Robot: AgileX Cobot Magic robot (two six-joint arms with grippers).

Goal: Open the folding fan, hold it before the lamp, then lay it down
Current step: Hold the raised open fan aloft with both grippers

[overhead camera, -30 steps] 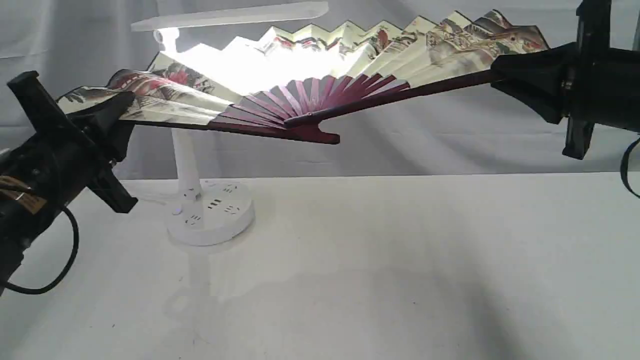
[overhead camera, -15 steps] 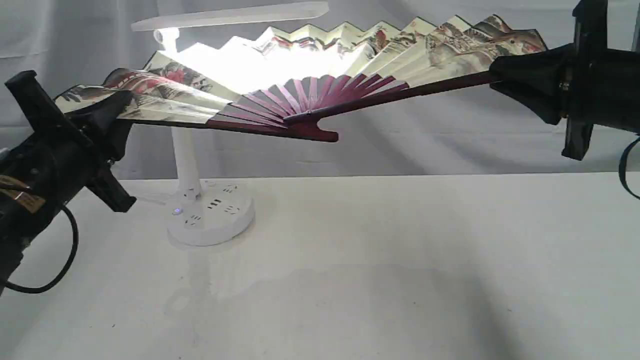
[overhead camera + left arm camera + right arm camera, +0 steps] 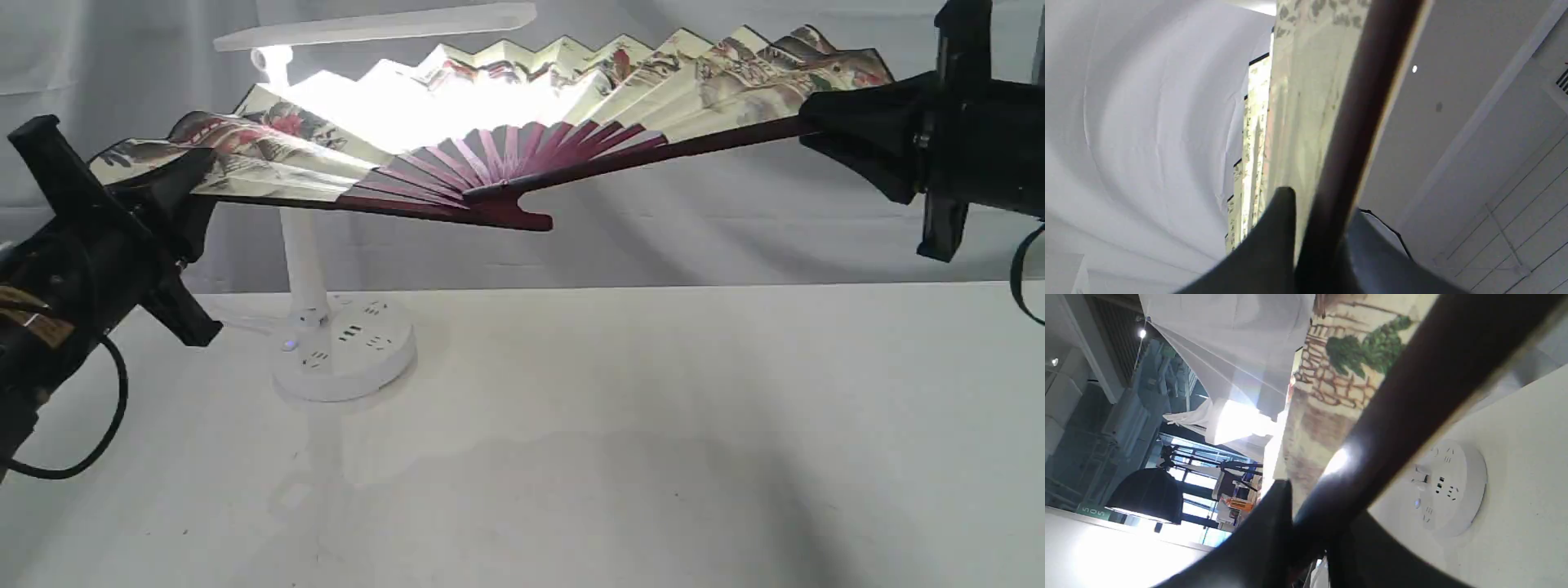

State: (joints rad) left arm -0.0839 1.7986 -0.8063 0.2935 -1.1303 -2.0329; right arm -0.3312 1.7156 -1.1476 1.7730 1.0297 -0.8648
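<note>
Fan [image 3: 490, 131] of pleated cream paper, maroon wooden ribs, spread open, held aloft just before your white plastic desk lamp [image 3: 306, 261]. Your left gripper [image 3: 184, 184] clamps one guard, right gripper [image 3: 824, 122] other.

The folding fan [image 3: 620, 98] is seen in cream pleated paper edged in black, painted with red foliage toward nine o'clock and brown walls and green trees toward two o'clock, on dark maroon ribs, while the lamp [image 3: 347, 351] is rendered white and the table [image 3: 653, 408] off-white.
</note>
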